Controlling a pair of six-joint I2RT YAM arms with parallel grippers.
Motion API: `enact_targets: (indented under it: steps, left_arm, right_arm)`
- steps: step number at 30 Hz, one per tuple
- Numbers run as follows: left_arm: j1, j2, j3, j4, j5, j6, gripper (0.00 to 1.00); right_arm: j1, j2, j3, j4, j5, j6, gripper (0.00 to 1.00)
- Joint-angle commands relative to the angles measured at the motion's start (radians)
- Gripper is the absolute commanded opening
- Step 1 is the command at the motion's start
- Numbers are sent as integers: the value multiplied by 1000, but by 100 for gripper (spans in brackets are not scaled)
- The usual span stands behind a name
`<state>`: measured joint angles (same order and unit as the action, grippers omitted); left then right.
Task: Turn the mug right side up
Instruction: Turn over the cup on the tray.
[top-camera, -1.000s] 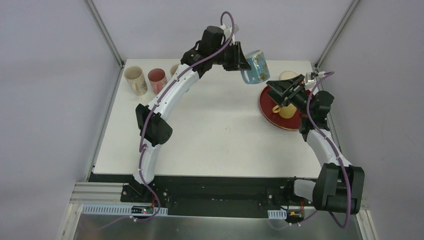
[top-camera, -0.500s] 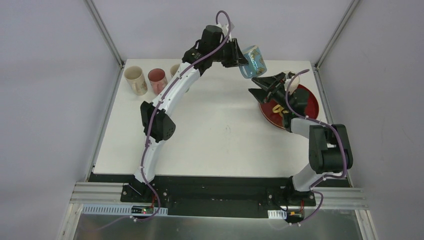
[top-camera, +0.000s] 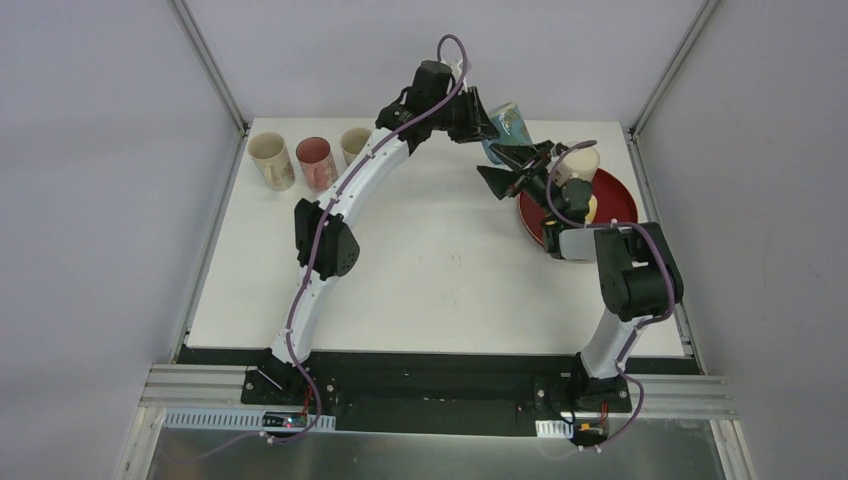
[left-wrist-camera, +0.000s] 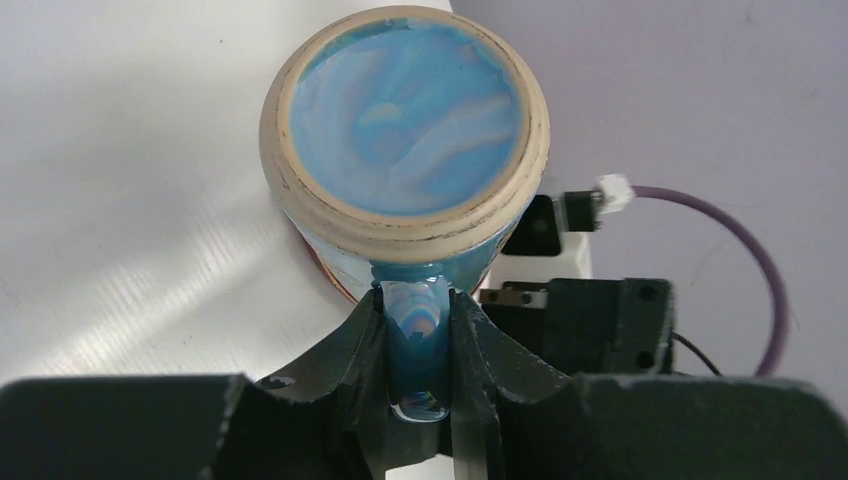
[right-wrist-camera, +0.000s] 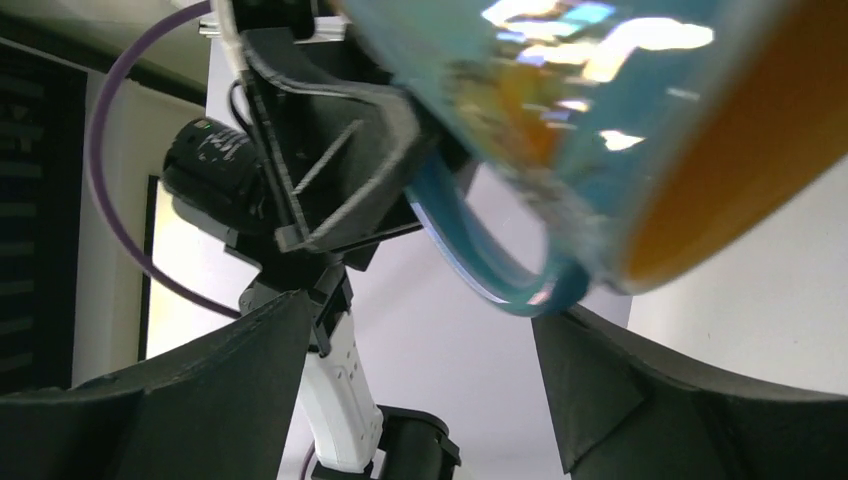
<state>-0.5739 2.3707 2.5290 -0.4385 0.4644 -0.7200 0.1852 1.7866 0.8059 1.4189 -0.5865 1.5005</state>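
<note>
The mug (top-camera: 510, 127) is blue with a tan base rim and a yellow-orange inside. It hangs in the air at the back of the table, tipped on its side. My left gripper (top-camera: 481, 120) is shut on its blue handle (left-wrist-camera: 418, 335); the left wrist view shows the mug's flat blue base (left-wrist-camera: 405, 118). My right gripper (top-camera: 510, 168) is open just below and in front of the mug, its fingers (right-wrist-camera: 590, 370) spread apart under the mug's handle loop (right-wrist-camera: 490, 270) and the mug's body (right-wrist-camera: 590, 130). The right gripper holds nothing.
A dark red plate (top-camera: 615, 195) lies at the right back with a cream mug (top-camera: 578, 165) by it. Three mugs stand at the back left: cream (top-camera: 271, 158), pink (top-camera: 315, 160), tan (top-camera: 354, 143). Frame posts stand at both back corners.
My right gripper has swung left and toward the back from over the red plate to just under the mug. My left gripper has shifted the held mug a little and tilted it.
</note>
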Motion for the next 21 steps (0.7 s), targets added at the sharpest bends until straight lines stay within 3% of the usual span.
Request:
enact_targets:
  steps: [1,21]
  left_arm:
    - [9,-52,105,192,60,-42,0]
    - [37,-31,104,226,97,-77,0]
  right_arm:
    - [40,21,10,106,60,34,87]
    - [-39,60,46,106,151,69,81]
